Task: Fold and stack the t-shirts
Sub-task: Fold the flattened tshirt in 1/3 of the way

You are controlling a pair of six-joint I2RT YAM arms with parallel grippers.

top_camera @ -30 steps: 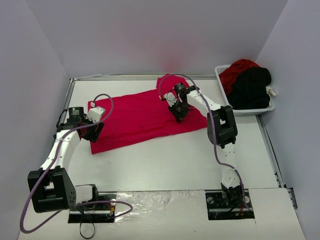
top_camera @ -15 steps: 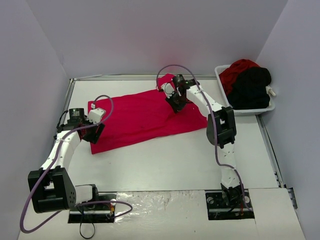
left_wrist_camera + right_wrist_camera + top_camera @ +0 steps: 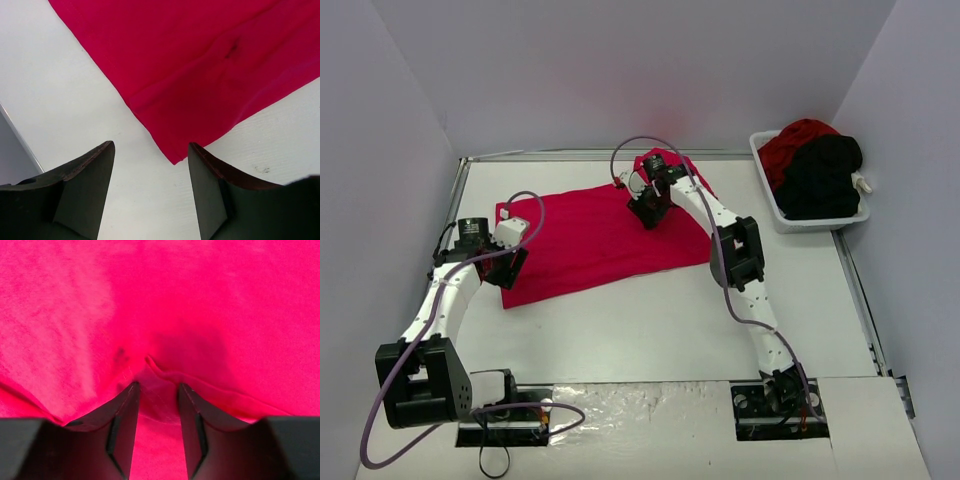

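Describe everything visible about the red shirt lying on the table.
The red shirt is plain soft cloth, spread mostly flat on the white table, slanting from near left to far right, a sleeve poking out at its far edge. A small raised fold sits between the parted fingers of the right gripper. The left gripper hangs open above its near-left corner, not gripping it.

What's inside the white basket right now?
A crumpled red shirt at the back and a black shirt piled in front. The basket floor and anything beneath them are covered.
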